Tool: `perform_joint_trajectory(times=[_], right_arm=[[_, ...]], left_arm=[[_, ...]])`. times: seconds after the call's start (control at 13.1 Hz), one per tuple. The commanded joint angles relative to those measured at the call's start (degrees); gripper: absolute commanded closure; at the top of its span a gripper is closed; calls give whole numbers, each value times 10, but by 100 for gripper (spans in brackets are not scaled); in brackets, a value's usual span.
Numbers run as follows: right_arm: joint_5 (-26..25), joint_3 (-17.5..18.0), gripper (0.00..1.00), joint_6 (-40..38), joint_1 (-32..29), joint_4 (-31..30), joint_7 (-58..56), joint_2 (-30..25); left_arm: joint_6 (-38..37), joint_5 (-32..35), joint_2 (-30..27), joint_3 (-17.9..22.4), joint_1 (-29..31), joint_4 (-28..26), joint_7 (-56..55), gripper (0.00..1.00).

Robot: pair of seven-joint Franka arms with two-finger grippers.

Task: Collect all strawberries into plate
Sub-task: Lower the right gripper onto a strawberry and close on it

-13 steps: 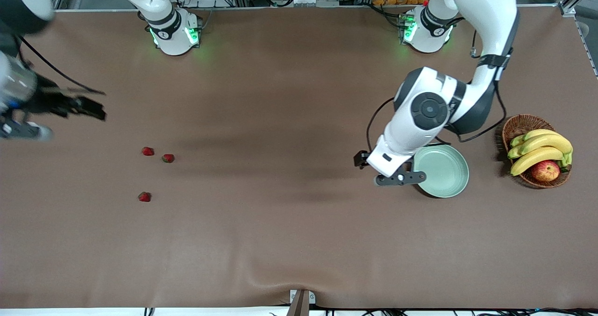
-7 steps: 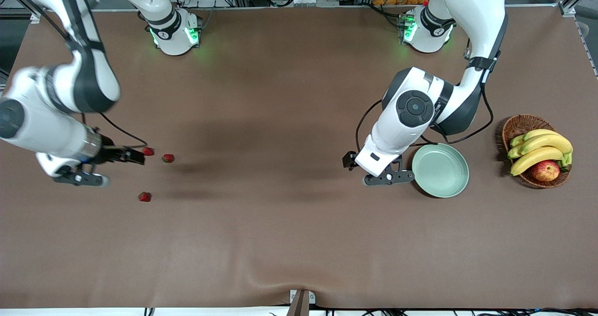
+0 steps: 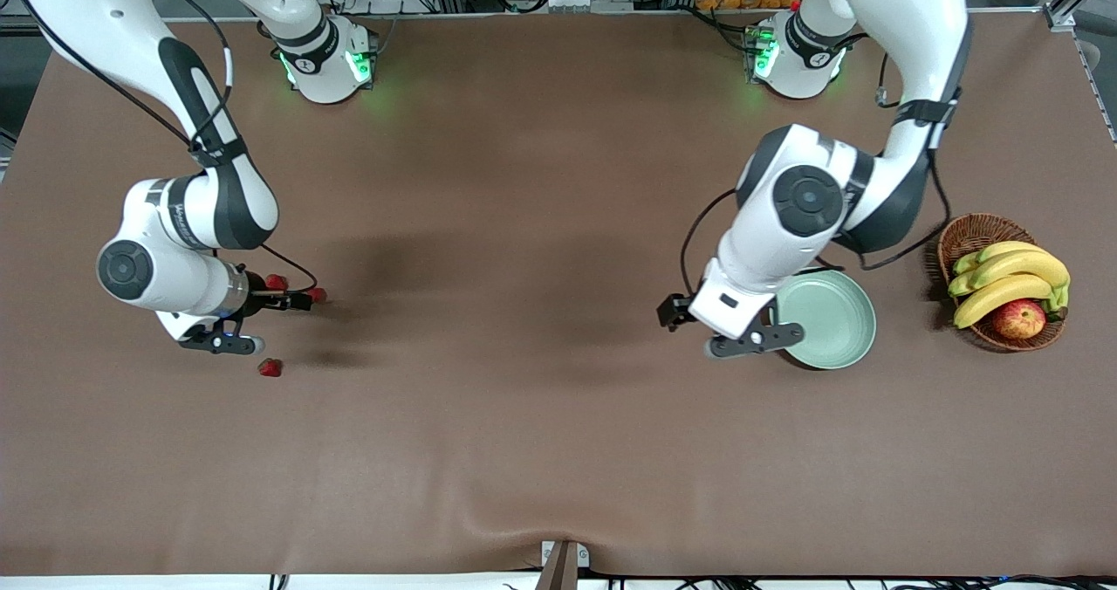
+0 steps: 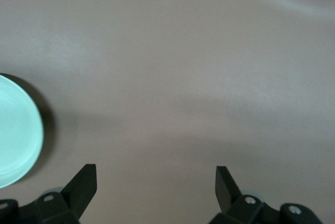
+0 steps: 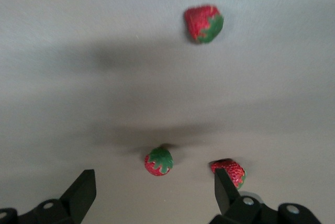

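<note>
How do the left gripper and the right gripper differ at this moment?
The right gripper is over the pair of strawberries; the left gripper is over the table beside the plate. The right wrist view shows three strawberries, the left wrist view only the plate's rim and bare table. Both are open and hold nothing.

Tabletop [image 3: 558, 450] looks like matt brown leatherette, slightly wrinkled. Plate [image 3: 833, 324] is smooth glossy mint ceramic or plastic, strawberries [image 5: 203, 23] have a plasticky sheen, basket [image 3: 973, 232] is rough woven wicker.
</note>
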Motion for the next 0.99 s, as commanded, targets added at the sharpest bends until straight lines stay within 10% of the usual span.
perform_joint_trajectory(times=[0.0, 0.61, 0.91], right_arm=[[-4, 5, 1, 7, -8, -9, 4, 18], [-3, 6, 25, 2, -7, -10, 6, 54], [-2, 6, 59, 4, -1, -9, 6, 60]], left_arm=[[-29, 9, -24, -3, 19, -5, -7, 0], [-60, 4, -43, -6, 53, -12, -4, 0], [-77, 3, -52, -6, 53, -17, -4, 0]])
